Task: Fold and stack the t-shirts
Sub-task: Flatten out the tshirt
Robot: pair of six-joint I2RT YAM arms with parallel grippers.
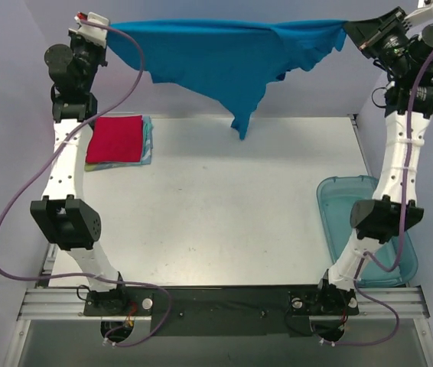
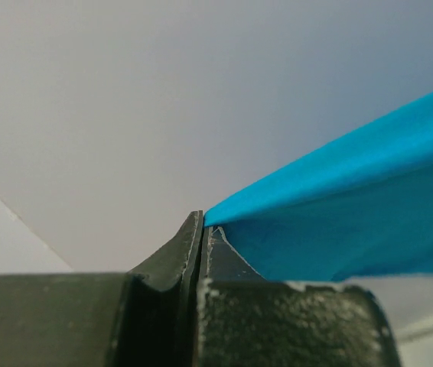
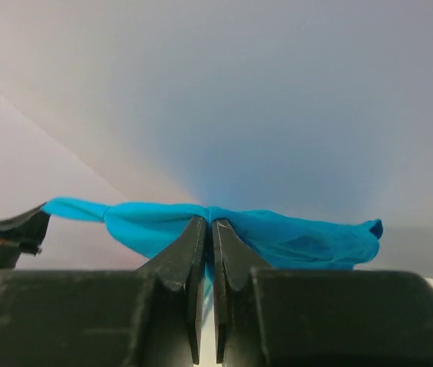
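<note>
Top external view showed my left gripper point(image 1: 103, 29) and right gripper point(image 1: 348, 30) each clamped shut on one end of the blue t-shirt point(image 1: 216, 53), stretched straight between both jaws, its middle sagging below them.

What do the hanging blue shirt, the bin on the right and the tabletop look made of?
The blue shirt: soft matte cloth, probably knit cotton; it sags and drapes in loose folds.
The bin: smooth opaque teal plastic; the surface beneath doesn't show through.
The tabletop: hard, flat, pale matte surface, maybe laminate; unclear.
</note>
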